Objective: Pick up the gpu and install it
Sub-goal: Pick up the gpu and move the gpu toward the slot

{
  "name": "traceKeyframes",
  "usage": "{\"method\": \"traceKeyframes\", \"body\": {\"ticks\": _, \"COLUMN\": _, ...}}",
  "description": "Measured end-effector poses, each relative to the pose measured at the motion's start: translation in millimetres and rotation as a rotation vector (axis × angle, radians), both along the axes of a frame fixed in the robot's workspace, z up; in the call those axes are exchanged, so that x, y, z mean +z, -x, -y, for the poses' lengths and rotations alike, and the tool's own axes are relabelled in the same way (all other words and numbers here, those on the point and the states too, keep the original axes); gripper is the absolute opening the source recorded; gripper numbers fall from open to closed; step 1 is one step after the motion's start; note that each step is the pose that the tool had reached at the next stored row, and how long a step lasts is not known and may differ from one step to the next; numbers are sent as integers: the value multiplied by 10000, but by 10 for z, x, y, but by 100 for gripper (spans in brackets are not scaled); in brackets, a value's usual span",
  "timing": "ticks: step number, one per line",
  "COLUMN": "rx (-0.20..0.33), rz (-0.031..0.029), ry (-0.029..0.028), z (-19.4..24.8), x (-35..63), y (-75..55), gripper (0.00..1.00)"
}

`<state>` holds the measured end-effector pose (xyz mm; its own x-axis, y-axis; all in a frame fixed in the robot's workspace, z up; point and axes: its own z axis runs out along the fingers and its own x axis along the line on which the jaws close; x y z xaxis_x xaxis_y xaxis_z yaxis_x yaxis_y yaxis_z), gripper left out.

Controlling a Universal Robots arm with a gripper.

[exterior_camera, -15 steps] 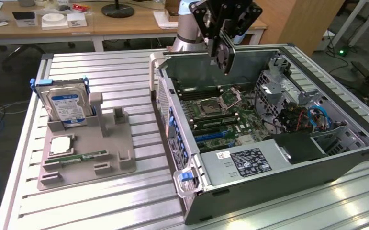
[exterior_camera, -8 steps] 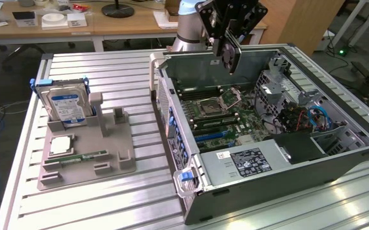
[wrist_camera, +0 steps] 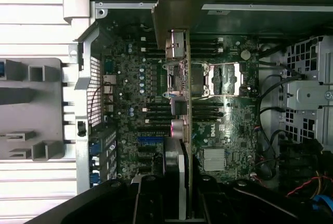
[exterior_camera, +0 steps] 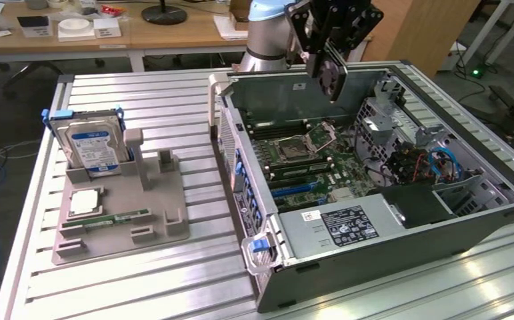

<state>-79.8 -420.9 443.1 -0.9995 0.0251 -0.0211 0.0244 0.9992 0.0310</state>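
My gripper (exterior_camera: pixel 330 55) hangs over the back of the open computer case (exterior_camera: pixel 470 167), shut on the gpu (exterior_camera: pixel 333 73). The gpu is a thin dark card held on edge, high above the motherboard (exterior_camera: pixel 315 157). In the wrist view the gpu (wrist_camera: pixel 183 130) runs edge-on away from my gripper (wrist_camera: pixel 177 206), with its grey metal bracket (wrist_camera: pixel 177 5) at the far end. It hovers over the motherboard (wrist_camera: pixel 130 94), beside the CPU socket (wrist_camera: pixel 223 81) and above the expansion slots (wrist_camera: pixel 153 139).
In the exterior view's left, a grey fixture tray (exterior_camera: pixel 119 230) holds an upright blue-labelled hard drive (exterior_camera: pixel 94 148) and a green RAM stick (exterior_camera: pixel 119 218). Drive cages and cables (exterior_camera: pixel 417 160) fill the case's right side. A power supply (exterior_camera: pixel 341 223) sits at its near end.
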Motion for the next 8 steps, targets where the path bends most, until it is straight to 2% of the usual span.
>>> {"method": "traceKeyframes", "body": {"ticks": 8, "rx": 0, "rz": -1, "ry": 1, "z": 0, "x": 0, "y": -175, "gripper": 28}}
